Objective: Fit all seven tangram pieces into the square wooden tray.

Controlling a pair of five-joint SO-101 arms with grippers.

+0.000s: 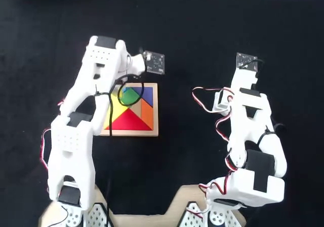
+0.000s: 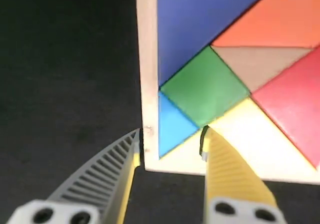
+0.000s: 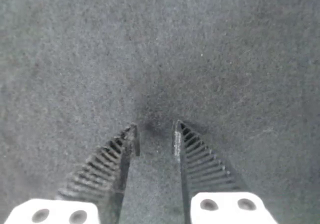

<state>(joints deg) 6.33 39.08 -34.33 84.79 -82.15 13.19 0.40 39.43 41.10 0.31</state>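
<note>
Table (image 1: 202, 30): black cloth. My left arm (image 1: 76, 136) is stretched over the square wooden tray (image 2: 145, 59), which lies left of centre in the high view. My right arm (image 1: 253, 131) stands well apart from the tray, on the other side.

Tray contents, large to small: red triangle (image 2: 295, 104), yellow triangle (image 2: 272, 149), dark blue triangle (image 2: 190, 29), orange piece (image 2: 270, 19), green square (image 2: 205, 84), light blue triangle (image 2: 170, 119). All lie flat and edge to edge inside the rim. Between orange, green and red sits a tan triangle (image 2: 260, 64). It may be a wood-coloured piece or bare tray floor; I cannot tell which.

My left gripper (image 2: 170, 136) hangs over the tray corner by the light blue triangle, jaws spread and grasping nothing. One finger is outside the rim; the other is over the yellow triangle, near its seam with the green square. My right gripper (image 3: 155, 134) rests on bare cloth, jaws parted, empty.

Judgement: closing stage.
- If the tan triangle is a piece, all seven are seated. The next move is then a straight lift of the left gripper, so the outer finger does not drag the rim.
- If it is a gap, one small triangle is left to seat, and it must be turned to match that opening.
</note>
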